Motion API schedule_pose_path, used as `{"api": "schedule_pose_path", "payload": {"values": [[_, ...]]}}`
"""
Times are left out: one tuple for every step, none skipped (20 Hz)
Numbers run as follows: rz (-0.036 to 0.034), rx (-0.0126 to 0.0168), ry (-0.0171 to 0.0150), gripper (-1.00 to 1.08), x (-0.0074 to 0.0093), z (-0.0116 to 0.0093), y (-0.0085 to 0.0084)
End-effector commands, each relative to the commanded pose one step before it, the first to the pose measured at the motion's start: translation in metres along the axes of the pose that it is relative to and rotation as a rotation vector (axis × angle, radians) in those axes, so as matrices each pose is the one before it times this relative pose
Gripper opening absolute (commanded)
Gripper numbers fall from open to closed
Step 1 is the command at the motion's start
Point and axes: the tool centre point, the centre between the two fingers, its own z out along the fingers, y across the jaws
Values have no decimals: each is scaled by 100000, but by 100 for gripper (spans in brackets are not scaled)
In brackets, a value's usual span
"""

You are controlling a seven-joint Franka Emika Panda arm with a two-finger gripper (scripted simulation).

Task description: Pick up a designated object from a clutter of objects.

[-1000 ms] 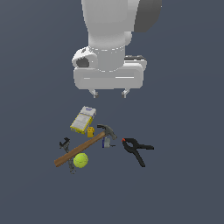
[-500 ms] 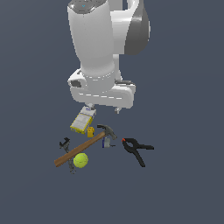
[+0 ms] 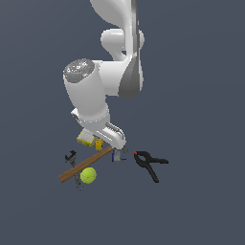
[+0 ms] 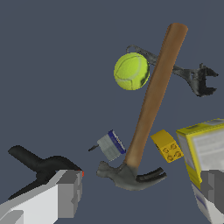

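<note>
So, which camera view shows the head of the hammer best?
The wrist view: the hammer lies there whole, its dark head clear between the open claw's fingers. In the exterior view the arm hides the head; only the handle shows.

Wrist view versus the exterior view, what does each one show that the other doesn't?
Only the wrist view shows the hammer's dark grey head between the two open fingers, and the whole small grey-and-blue item beside the head. Only the exterior view shows the white arm bent down over the clutter, and the whole black clamp, apart on the exterior view's right. Both show the hammer handle, the tennis ball, the dark wrench, the small yellow piece and the yellow-white box.
</note>
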Motion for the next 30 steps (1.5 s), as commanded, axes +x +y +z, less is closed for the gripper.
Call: {"api": "schedule_pose_path", "payload": {"values": [[10661, -832, 182, 100, 980, 2556, 1302], [3829, -404, 161, 100, 384, 922, 476], [3604, -415, 202, 100, 370, 866, 453], [3378, -418, 235, 100, 355, 810, 429], [3153, -414, 261, 100, 339, 755, 404], [2928, -403, 280, 100, 322, 700, 377], [2705, -387, 292, 100, 304, 646, 351], [2482, -367, 296, 100, 284, 592, 324], [2261, -343, 294, 100, 264, 539, 296], [2041, -316, 286, 100, 242, 486, 268], [1821, -287, 272, 100, 219, 433, 240], [1604, -257, 253, 100, 196, 381, 212], [1388, -225, 229, 100, 172, 329, 184], [1171, -191, 200, 100, 146, 278, 155], [958, -157, 169, 100, 121, 227, 127], [744, -123, 134, 100, 94, 176, 98], [530, -88, 97, 100, 67, 126, 70], [321, -53, 60, 100, 42, 75, 43], [106, -18, 20, 100, 14, 25, 14], [-634, 1, -180, 100, -87, -101, -36], [0, 0, 0, 100, -2, 34, -1], [0, 0, 0, 100, -7, 102, -2], [48, -1, 6, 100, 10, 167, 16], [0, 0, 0, 100, -16, 236, -5], [84, -2, 10, 100, 16, 300, 27], [48, -2, 6, 100, -4, 366, 12], [68, -3, 9, 100, 0, 430, 19], [84, -4, 11, 100, 3, 492, 24], [84, -4, 12, 100, 0, 551, 21], [68, -2, 12, 100, -3, 543, 13]]}}
